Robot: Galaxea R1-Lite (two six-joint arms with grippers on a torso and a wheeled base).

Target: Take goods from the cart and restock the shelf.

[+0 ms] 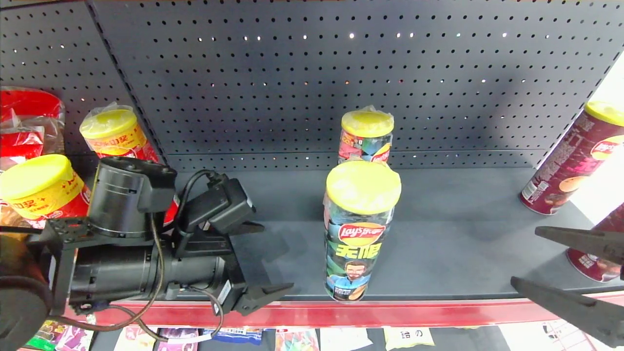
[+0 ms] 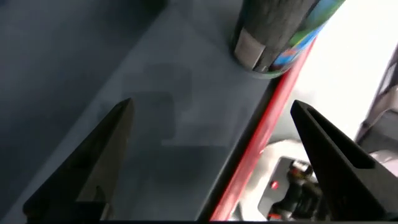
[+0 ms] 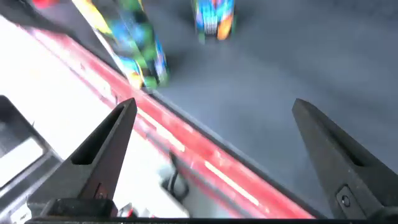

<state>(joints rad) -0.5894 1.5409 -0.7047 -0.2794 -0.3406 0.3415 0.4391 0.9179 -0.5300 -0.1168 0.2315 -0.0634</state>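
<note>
Two green chip cans with yellow lids stand upright mid-shelf, the front can [image 1: 360, 234] near the red shelf edge [image 1: 390, 312] and the back can [image 1: 366, 134] by the pegboard. My left gripper [image 1: 274, 258] is open and empty, left of the front can and level with its lower half. The left wrist view has that can's base [image 2: 273, 37] beyond the open gripper [image 2: 211, 104]. My right gripper [image 1: 525, 256] hangs open and empty at the shelf's front right. In the right wrist view, both cans [image 3: 140, 43] [image 3: 214, 15] lie ahead of the open gripper [image 3: 214, 104].
Red cans with yellow lids [image 1: 41, 187] [image 1: 114, 129] crowd the shelf's left end. Maroon cans [image 1: 570, 161] [image 1: 594, 258] stand at the right end, one just behind my right gripper. Bare grey shelf [image 1: 463, 234] lies between the green cans and the maroon ones.
</note>
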